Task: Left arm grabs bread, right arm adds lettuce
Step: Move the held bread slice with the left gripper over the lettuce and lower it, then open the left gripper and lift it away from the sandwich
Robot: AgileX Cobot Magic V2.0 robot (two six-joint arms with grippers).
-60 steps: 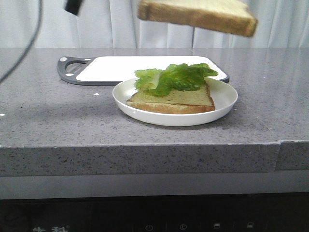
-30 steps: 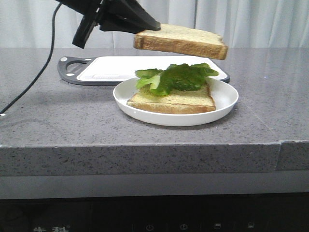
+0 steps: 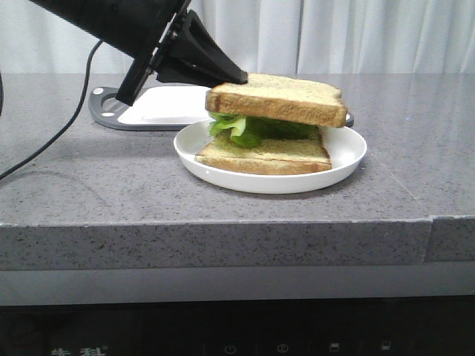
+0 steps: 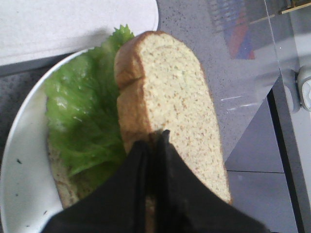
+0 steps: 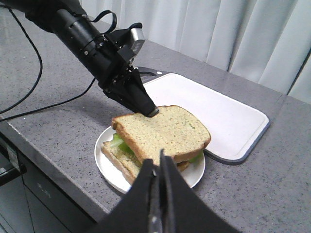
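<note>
The bread (image 3: 278,96) lies on top of the lettuce (image 3: 249,127), which covers a thinner slice (image 3: 267,154) on a white plate (image 3: 345,159). My left gripper (image 3: 234,76) is shut on the bread's back-left edge, coming in from the upper left. In the left wrist view the fingers (image 4: 165,145) pinch the bread (image 4: 170,92) beside the lettuce (image 4: 82,111). The right wrist view shows the left gripper (image 5: 151,112) on the bread (image 5: 163,128). My right gripper (image 5: 158,158) is shut and empty, off to the right of the plate (image 5: 109,170). It is out of the front view.
A white cutting board with a dark rim (image 3: 159,104) lies behind the plate, also in the right wrist view (image 5: 214,114). The left arm's black cable (image 3: 59,133) trails over the grey counter at the left. The counter's front edge (image 3: 223,222) is close to the plate.
My left gripper has come down from high above the plate with the bread, which now rests on the lettuce. The lettuce, lower slice and plate have not moved.
</note>
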